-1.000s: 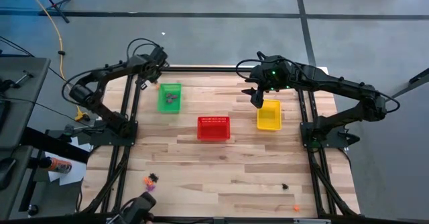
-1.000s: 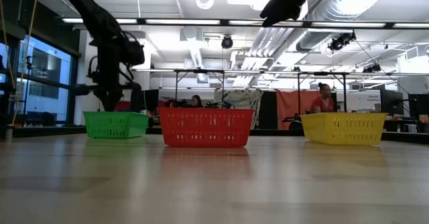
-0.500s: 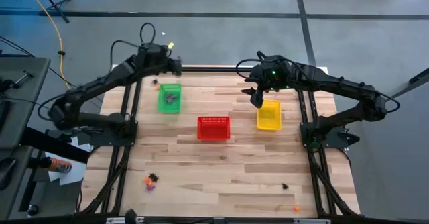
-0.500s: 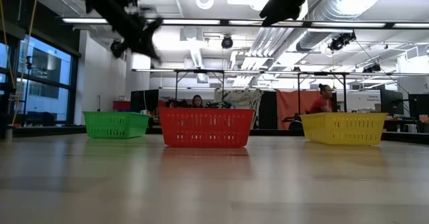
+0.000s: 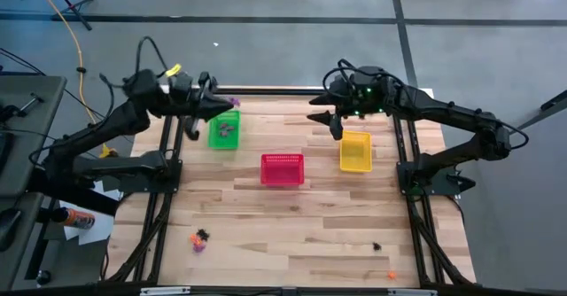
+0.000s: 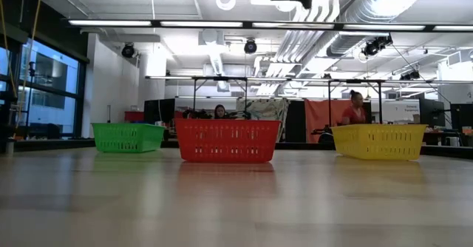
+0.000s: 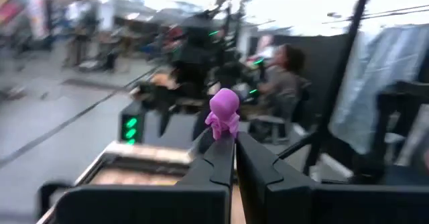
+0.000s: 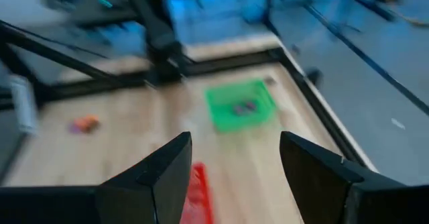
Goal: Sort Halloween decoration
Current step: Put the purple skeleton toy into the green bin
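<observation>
One small purple figurine (image 7: 224,113), rounded head on a squat body, sits pinched between the jaws of the left gripper (image 7: 234,138), raised in the air just beside the green basket's (image 5: 224,128) far rim; from above it shows only as a purple speck (image 5: 233,102). Near the table's front edge lie more trinkets: an orange-and-purple cluster (image 5: 199,238) to the left, a black one (image 5: 376,245) and an orange one (image 5: 391,276) to the right. Farther back, the red basket (image 5: 283,168) stands mid-table with the yellow basket (image 5: 355,151) to its right. Dark pieces (image 5: 225,130) rest inside the green basket, which the level view across the table (image 6: 222,202) hides behind the mesh walls. The right gripper (image 8: 234,153) hovers with its jaws spread wide, just beside the yellow basket's far left corner. No writing is readable anywhere. People sit in the room beyond.
</observation>
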Controlling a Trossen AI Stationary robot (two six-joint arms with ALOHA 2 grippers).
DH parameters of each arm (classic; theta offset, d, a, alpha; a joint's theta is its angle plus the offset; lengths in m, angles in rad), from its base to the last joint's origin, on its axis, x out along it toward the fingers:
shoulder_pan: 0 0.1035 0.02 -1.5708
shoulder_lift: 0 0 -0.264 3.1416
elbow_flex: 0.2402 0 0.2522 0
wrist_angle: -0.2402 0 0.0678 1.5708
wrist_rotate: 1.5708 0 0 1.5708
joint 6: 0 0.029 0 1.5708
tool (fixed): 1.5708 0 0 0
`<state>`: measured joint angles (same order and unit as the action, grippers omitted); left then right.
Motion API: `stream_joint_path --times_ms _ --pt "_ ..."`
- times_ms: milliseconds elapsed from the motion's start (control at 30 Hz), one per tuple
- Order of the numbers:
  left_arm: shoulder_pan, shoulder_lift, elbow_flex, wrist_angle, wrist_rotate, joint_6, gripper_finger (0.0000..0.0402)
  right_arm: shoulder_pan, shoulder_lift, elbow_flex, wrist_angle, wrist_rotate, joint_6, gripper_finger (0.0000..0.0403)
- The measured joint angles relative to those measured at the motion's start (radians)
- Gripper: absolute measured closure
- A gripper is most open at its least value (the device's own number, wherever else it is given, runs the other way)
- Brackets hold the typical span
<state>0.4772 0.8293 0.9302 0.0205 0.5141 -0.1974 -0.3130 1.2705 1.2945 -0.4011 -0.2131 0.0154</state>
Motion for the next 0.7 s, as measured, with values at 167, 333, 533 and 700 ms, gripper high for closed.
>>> stream_joint_path --times_ms 167,333,533,700 --pt "-0.121 0.048 0.0 0.002 -0.086 0.047 0.0401 0.018 0.0 0.0 0.096 -0.085 0.058 0.0181" --pt "-0.19 0.163 -0.002 0.066 -0.088 0.078 0.0401 0.072 0.0 0.0 0.13 -0.088 0.056 0.0181" --pt "-0.203 0.239 -0.002 0.153 -0.079 0.07 0.0401 0.117 0.0 0.0 0.136 -0.083 0.048 0.0181" --pt "-0.202 0.239 -0.002 0.161 -0.079 0.069 0.0401 0.121 0.0 0.0 0.145 -0.078 0.044 0.0181"
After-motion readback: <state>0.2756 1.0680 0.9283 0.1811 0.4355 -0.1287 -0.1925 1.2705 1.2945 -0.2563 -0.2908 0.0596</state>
